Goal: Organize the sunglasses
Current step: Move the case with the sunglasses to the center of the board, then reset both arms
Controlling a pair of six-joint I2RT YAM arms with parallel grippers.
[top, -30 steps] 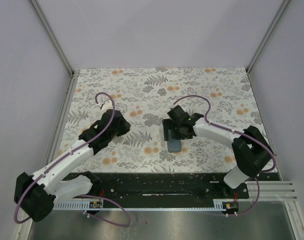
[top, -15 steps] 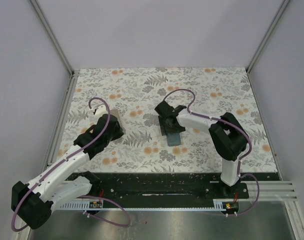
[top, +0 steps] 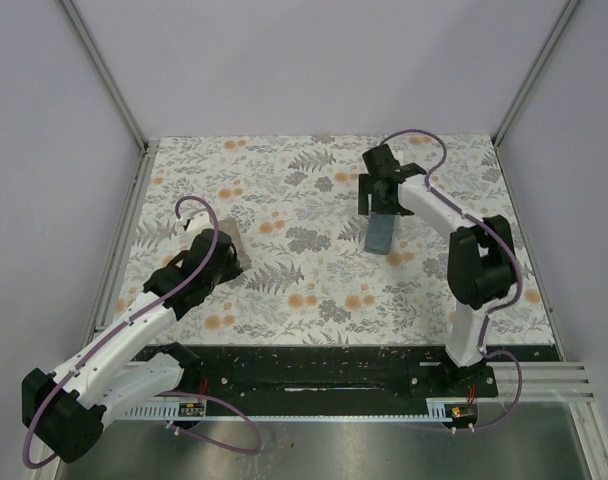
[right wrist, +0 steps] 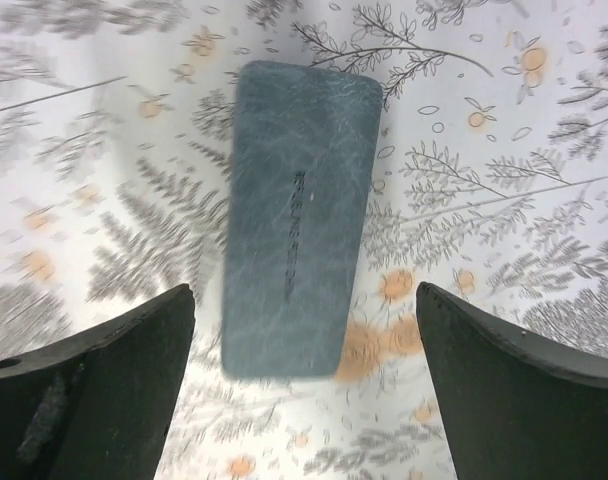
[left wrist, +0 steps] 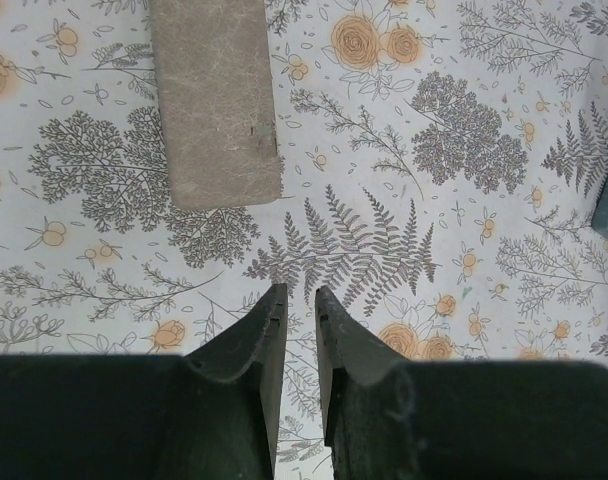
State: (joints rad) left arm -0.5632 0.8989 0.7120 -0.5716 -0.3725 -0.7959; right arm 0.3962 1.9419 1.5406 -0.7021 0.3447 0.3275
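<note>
Over the teal oblong fabric case (right wrist: 299, 220), the right gripper (right wrist: 304, 288) gapes wide, empty. Well left of it, the left gripper (left wrist: 300, 290) is barely parted and holds nothing, and the beige oblong case (left wrist: 216, 100) is cropped at the frame edge.

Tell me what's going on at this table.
Two robot arms work over a floral table. The right end effector hangs wide open above a teal case lying flat, not gripping it. The left end effector, only narrowly open and empty, points toward a beige case just ahead of it. No sunglasses show in any view.
</note>
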